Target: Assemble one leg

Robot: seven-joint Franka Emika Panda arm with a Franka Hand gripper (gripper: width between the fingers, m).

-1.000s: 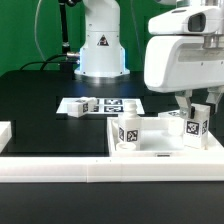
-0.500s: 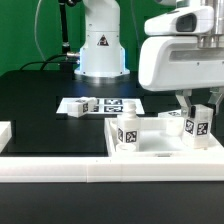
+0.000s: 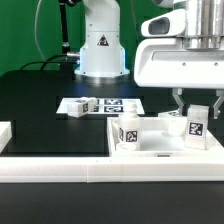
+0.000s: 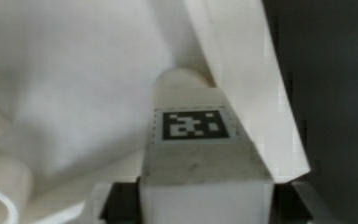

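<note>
Gripper (image 3: 195,102) clenched on a tagged white leg (image 3: 196,127), leg upright over the white panel (image 3: 150,152) by its near corner on the exterior view's right, a second leg (image 3: 128,134) standing on the panel, a third leg (image 3: 80,106) on the marker board (image 3: 108,104) beyond the panel, wrist view filled by the held leg (image 4: 197,150) between the fingers (image 4: 119,205)

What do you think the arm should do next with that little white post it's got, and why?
Probably finish this screwing turn, then let go to take a new grip. The gripper is shut on the leg, upright over the white panel near its right corner in the exterior view, beside another leg. Whether it has seated, I cannot tell.
</note>
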